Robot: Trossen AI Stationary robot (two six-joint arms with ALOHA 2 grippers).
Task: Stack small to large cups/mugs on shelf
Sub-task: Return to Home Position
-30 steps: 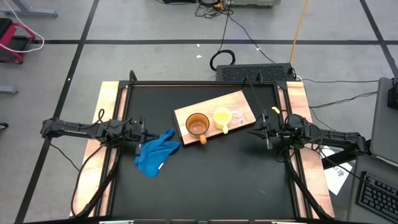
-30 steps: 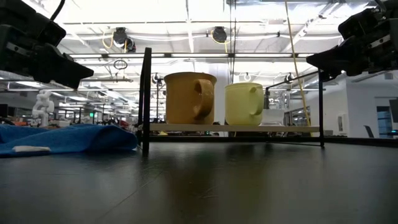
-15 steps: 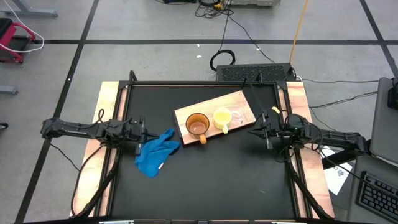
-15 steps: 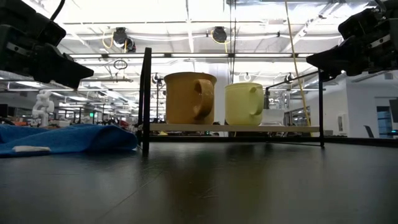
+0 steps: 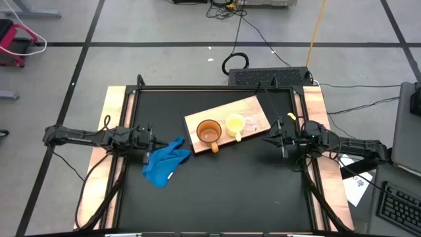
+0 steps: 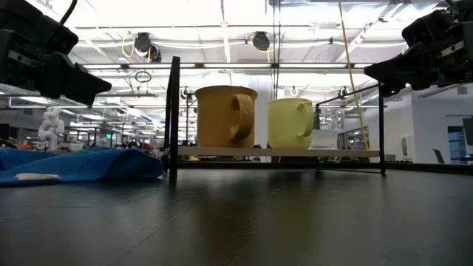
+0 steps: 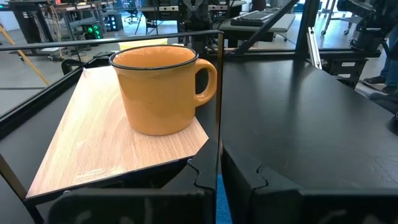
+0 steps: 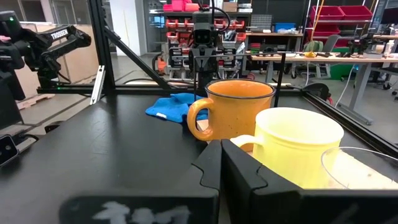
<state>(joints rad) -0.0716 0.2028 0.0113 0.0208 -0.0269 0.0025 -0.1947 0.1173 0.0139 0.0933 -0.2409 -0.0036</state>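
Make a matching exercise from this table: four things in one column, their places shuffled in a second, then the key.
Things
1. orange-brown mug
2. yellow mug
3. clear cup
4. blue cloth

Places
A. on the black tabletop, off the board
B. middle of the row on the board
C. end of the row nearest the cloth
D. end of the row farthest from the cloth

Pairs: 1-C, 2-B, 3-D, 4-A

Ahead of left end effector (image 7: 217, 158), orange-brown mug (image 7: 158, 87) hid all but a rim sliver of yellow mug (image 7: 144, 44). Just past right end effector (image 8: 221, 152), clear cup (image 8: 367, 177) was cut off at the view's edge.
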